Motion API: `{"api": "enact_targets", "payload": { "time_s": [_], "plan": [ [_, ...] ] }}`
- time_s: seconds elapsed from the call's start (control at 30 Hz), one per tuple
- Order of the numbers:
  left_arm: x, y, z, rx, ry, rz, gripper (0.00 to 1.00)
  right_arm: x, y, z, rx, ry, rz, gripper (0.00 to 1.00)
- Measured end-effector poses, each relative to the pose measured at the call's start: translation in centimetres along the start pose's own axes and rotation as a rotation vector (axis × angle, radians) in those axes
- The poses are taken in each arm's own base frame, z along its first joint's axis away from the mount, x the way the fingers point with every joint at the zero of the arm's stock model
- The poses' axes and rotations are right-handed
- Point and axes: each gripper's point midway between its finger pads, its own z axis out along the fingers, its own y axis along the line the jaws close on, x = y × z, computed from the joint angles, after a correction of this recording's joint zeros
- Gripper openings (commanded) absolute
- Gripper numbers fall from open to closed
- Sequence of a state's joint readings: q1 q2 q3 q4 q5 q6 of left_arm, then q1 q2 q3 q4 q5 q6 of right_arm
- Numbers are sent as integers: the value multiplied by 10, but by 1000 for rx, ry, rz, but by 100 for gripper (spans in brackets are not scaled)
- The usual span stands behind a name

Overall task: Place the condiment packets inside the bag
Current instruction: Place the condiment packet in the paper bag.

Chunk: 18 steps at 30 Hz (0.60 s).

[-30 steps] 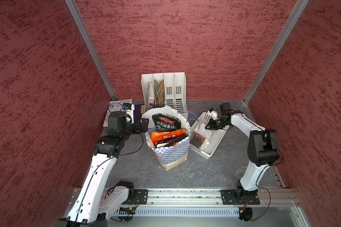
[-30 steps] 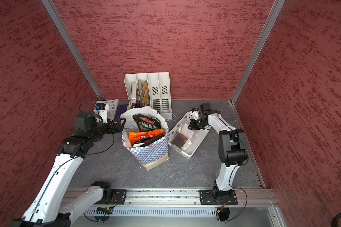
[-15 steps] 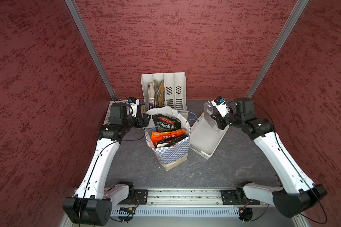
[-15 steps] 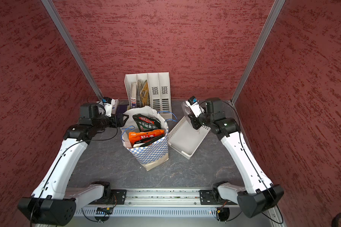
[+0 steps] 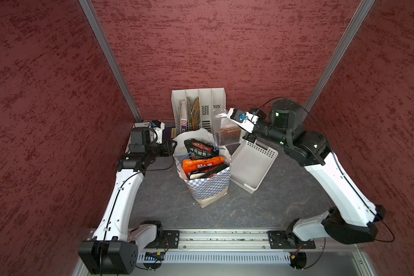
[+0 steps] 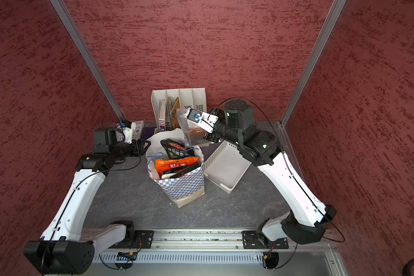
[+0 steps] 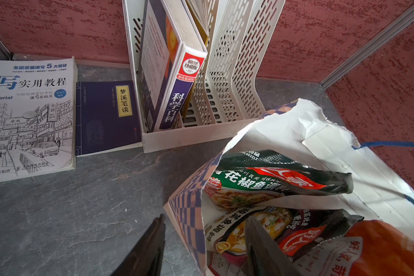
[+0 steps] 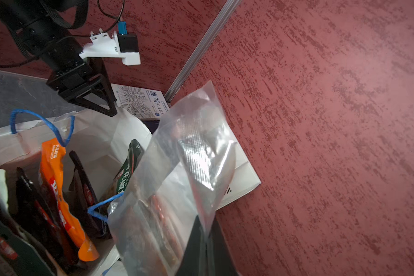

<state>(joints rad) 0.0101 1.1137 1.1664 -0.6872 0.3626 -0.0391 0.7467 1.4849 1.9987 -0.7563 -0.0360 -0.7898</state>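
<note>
the right gripper (image 8: 204, 239) is clenched on one edge of a clear packet (image 5: 226, 133) with dark red-brown contents, holding it in the air above the back rim of the bag (image 5: 208, 188), not yet inside it. the bag stands upright in the middle of the table. in both top views several condiment packets (image 6: 177, 167) stick up out of its mouth: a black-green packet (image 5: 198, 149) at the back, an orange packet (image 5: 203, 165) in front of it, darker ones below. the left gripper (image 7: 205, 218) sits at the bag's left rim with jaws parted, one finger outside the checked wall and one inside, the paper between them unpinched. a white basket (image 5: 251, 167) lies just beside the bag on its right, and a file rack (image 5: 208, 107) holding books stands behind
</note>
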Motion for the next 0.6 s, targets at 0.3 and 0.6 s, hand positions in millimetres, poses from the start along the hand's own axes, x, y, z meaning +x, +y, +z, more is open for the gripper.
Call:
{"api": "enact_targets", "payload": {
  "time_s": [0.3, 0.6],
  "plan": [
    [5, 0, 3, 19, 7, -35, 34, -37, -21, 42, 76, -33, -82, 0],
    [6, 2, 3, 18, -1, -45, 13, -60, -52, 54, 251, -15, -131, 0]
  ]
}}
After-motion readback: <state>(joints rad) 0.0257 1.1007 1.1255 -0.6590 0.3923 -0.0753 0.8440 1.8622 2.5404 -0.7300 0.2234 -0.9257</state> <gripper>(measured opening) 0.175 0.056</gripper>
